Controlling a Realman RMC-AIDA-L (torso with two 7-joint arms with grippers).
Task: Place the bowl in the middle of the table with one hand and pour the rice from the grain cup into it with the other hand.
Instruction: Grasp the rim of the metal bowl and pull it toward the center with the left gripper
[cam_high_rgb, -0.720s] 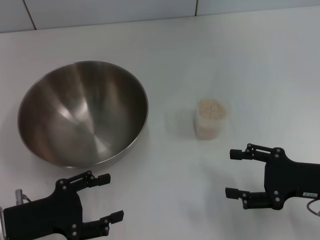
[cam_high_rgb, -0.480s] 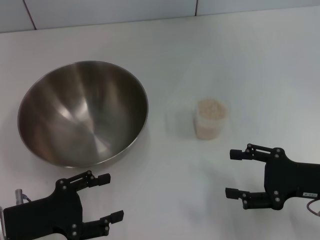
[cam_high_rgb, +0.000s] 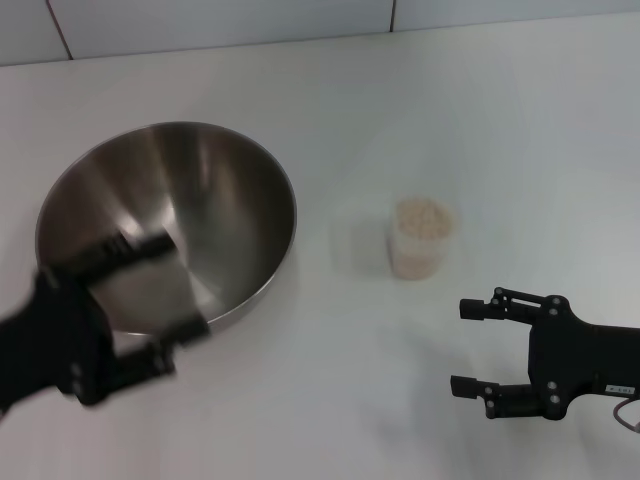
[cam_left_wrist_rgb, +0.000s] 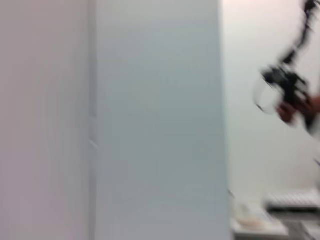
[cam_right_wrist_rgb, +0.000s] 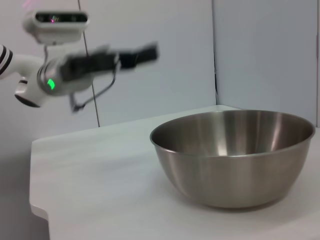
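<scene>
The steel bowl (cam_high_rgb: 200, 190) stands empty on the left of the white table (cam_high_rgb: 350, 120); it also shows in the right wrist view (cam_right_wrist_rgb: 232, 155). The clear grain cup (cam_high_rgb: 420, 250), full of rice (cam_high_rgb: 421, 217), stands upright to the right of the bowl. My left gripper (cam_high_rgb: 170, 290) is open and blurred with motion, raised in front of the bowl's near rim and holding nothing. It also shows in the right wrist view (cam_right_wrist_rgb: 125, 55), high above the table. My right gripper (cam_high_rgb: 462, 347) is open and empty, on the near side of the cup and apart from it.
The table's far edge meets a pale panelled wall (cam_high_rgb: 220, 20). In the right wrist view the table's corner (cam_right_wrist_rgb: 40, 200) shows beside the bowl. The left wrist view shows a blurred wall (cam_left_wrist_rgb: 150, 120) and some dark equipment on the right.
My left gripper has swung up from the table's near left edge to in front of the bowl's near rim. The bowl, cup and right gripper have not moved.
</scene>
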